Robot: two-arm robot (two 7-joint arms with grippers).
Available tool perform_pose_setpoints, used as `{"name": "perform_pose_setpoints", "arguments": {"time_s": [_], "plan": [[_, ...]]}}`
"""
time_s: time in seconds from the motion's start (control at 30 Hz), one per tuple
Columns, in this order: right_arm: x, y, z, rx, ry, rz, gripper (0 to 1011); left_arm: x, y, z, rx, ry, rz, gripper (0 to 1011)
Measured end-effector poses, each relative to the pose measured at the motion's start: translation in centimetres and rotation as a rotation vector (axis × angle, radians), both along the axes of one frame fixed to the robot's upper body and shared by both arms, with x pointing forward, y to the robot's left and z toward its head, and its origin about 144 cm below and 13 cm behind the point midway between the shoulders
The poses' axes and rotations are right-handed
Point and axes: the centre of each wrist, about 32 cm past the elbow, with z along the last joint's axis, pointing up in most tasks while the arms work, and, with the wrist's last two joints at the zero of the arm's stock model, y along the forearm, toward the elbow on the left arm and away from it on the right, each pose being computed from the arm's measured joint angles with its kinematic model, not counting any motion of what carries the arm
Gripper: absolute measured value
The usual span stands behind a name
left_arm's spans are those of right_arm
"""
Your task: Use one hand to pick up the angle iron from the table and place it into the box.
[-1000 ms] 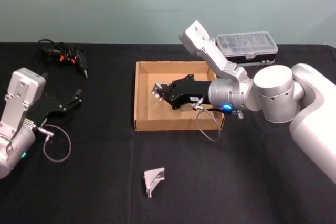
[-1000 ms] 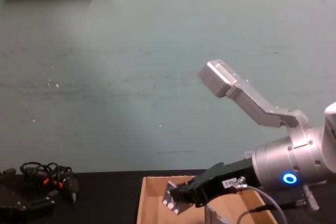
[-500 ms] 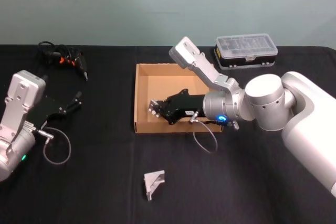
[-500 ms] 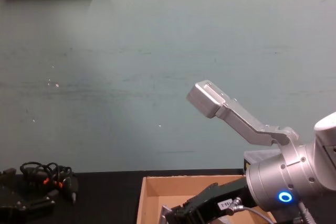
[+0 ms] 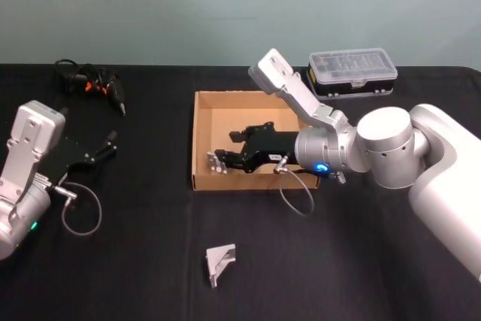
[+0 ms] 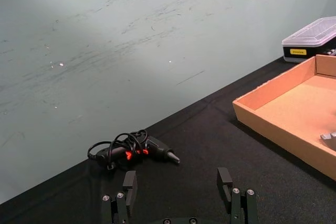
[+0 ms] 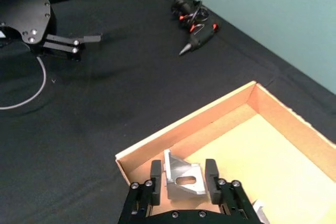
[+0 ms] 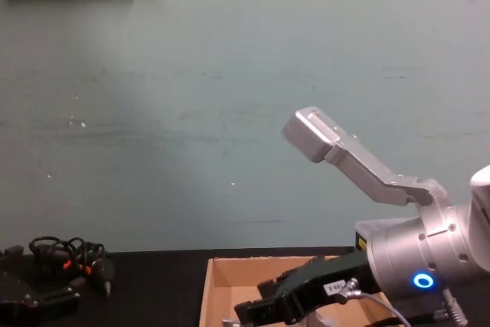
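R gripper (image 7: 182,170): fingers opening around angle iron (image 7: 184,186), one pad on each side, slotted face toward wrist cam. This piece is inside box (image 5: 233,181), at the box's front-left corner, just behind the front wall; contact w/ box floor: can't tell. R arm reaches in across the box from its right side, w/ elbow link raised over the rear-right corner. Box sits on table (image 5: 150,261), approx mid-width, nearer rear edge than front. Second angle iron (image 5: 220,261) lies on table near front edge, well apart from the box's front wall. L gripper (image 6: 177,172): fingers spread apart, low over table by left edge, idle. Clear-lid plastic case (image 5: 352,73) at rear edge, near the box's rear-right corner. Corded tool w/ cable tangle (image 5: 94,80) near rear-left corner of table.
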Motion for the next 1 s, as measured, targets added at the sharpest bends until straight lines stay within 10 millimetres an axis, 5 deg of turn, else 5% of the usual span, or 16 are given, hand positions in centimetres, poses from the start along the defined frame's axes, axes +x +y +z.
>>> {"name": "perform_pose_setpoints", "arguments": {"time_s": [0.57, 1.0], "plan": [[-3.2, -2.6, 1.7, 0.072, -0.094, 0.01, 993, 0.0, 0.0, 0.0, 0.0, 0.0, 0.0, 1000], [-5.8, -5.2, 3.7, 0.067, -0.162, 0.059, 1004, 0.0, 0.0, 0.0, 0.0, 0.0, 0.0, 1000]]}}
